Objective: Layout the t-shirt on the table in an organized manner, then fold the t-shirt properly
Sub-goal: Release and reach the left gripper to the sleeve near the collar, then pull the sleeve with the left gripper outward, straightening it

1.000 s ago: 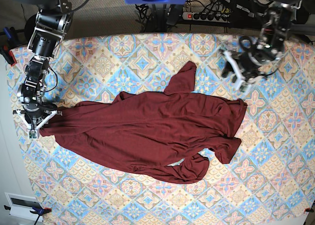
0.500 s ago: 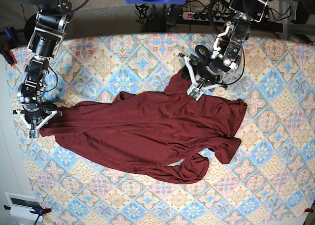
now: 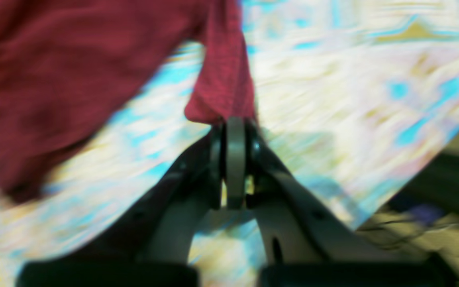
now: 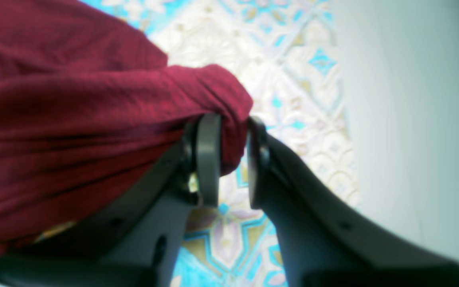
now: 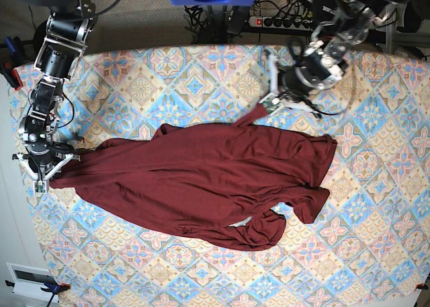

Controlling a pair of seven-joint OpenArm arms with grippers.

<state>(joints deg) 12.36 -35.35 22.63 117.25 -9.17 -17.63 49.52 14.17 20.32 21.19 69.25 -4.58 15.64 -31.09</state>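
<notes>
A: Where does the t-shirt (image 5: 201, 179) lie?

B: Crumpled across the middle of the table (image 5: 376, 206), its long axis running side to side. The right gripper (image 5: 41, 178) pinches the hem-side corner at one end; the left gripper (image 5: 267, 105) is clamped on a sleeve tip at the far edge, so the cloth lies between them.

A: What differs from half a second ago?

B: The left gripper was open over the sleeve; now it is closed and pulling it taut, away from the body.

Even bright overhead light, soft shadows, left wrist view streaked with motion blur, right wrist view soft, base view sharp.
</notes>
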